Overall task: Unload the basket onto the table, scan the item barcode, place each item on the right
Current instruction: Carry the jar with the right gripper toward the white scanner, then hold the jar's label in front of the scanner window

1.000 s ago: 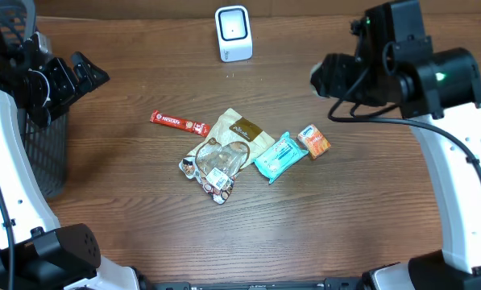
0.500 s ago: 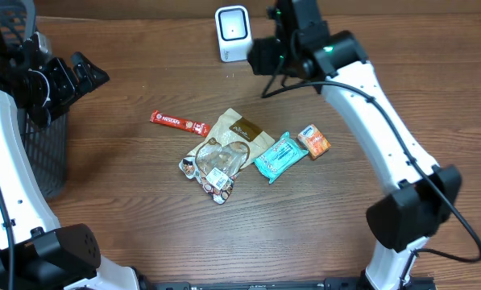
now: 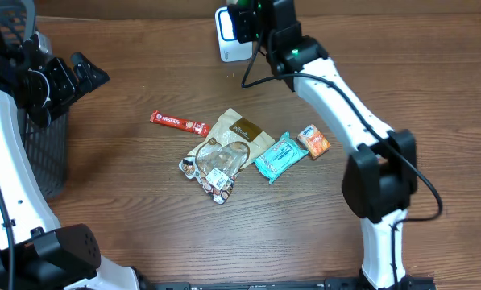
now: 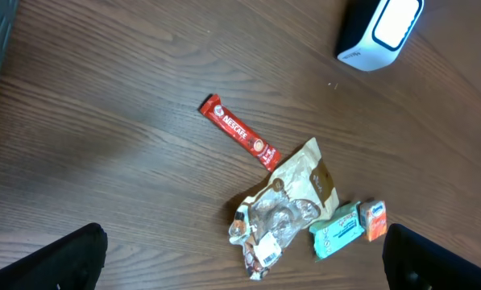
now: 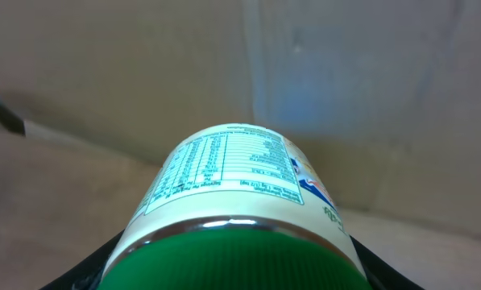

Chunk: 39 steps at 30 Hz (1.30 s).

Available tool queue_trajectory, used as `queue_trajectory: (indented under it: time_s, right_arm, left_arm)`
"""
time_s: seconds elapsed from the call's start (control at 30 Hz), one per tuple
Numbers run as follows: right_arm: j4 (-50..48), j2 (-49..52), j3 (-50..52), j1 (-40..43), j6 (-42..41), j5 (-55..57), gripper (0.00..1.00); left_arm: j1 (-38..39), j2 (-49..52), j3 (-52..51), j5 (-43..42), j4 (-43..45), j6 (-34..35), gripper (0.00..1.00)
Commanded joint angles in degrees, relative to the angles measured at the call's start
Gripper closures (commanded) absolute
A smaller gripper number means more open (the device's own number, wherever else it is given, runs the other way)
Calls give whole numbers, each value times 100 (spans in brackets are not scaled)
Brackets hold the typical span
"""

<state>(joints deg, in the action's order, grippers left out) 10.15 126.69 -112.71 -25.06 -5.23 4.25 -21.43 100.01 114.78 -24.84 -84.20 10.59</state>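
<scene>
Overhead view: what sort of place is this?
Probably a mock shop checkout: a small white box-shaped scanner on a brown wooden table, a red coffee stick sachet and a teal packet waiting.

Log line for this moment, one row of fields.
step: barcode scan | right jaws: shut on green-lidded bottle, near scanner | left jaws: open, empty, by basket | table: four small packets

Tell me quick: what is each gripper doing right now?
Left gripper: jaws open, holding nothing.
Right gripper: closed on the white-labelled bottle with a green ribbed lid.
</scene>
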Motion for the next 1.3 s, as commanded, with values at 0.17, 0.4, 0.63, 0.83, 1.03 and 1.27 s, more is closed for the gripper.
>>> queue_trajectory:
  time_s: [0.17, 0.4, 0.63, 0.83, 1.03, 1.27]
  right_arm:
    - [-1493, 695, -79, 0, 188, 94, 96]
    - [-1904, 953, -79, 0, -219, 756, 96]
    - [-2240, 1204, -76, 4, -201, 437, 96]
    - [-2472, 1574, -79, 9, -199, 422, 96]
    - [-2535, 1814, -76, 9, -162, 426, 96]
    - [-2616, 1847, -79, 17, -153, 428, 96]
  left_arm:
    - [13, 33, -20, -2, 7, 35, 0]
    - [13, 33, -20, -2, 7, 37, 0]
    - [13, 33, -20, -2, 7, 37, 0]
    - [13, 33, -20, -2, 9, 37, 0]
    - [13, 33, -20, -2, 7, 35, 0]
    - [13, 33, -20, -2, 7, 37, 0]
